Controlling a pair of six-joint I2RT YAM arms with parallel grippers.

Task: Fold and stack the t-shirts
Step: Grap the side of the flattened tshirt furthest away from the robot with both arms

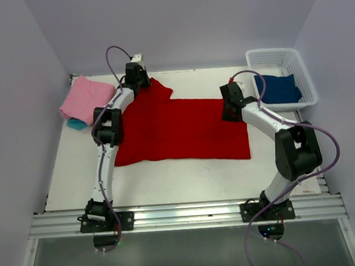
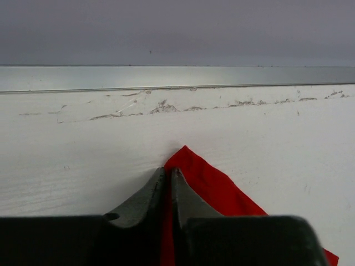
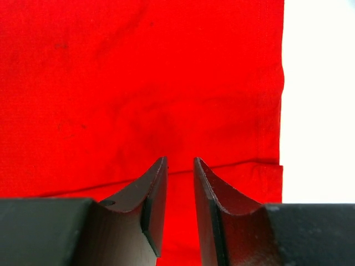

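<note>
The bright red t-shirt (image 1: 183, 129) lies spread flat across the middle of the table, one sleeve reaching toward the back left. At that sleeve my left gripper (image 1: 138, 75) is shut on the cloth. In the left wrist view the red sleeve tip (image 2: 211, 185) pokes out past the pinched jaws of the left gripper (image 2: 168, 170). My right gripper (image 1: 231, 111) hangs over the shirt's right edge. Its jaws (image 3: 180, 160) stand apart above the flat red cloth (image 3: 138, 83) and the hem, holding nothing.
A folded pink t-shirt (image 1: 87, 98) rests on a turquoise one (image 1: 76, 123) at the back left. A white mesh basket (image 1: 304, 75) at the back right holds a dark blue t-shirt (image 1: 278, 88). Walls close in on three sides.
</note>
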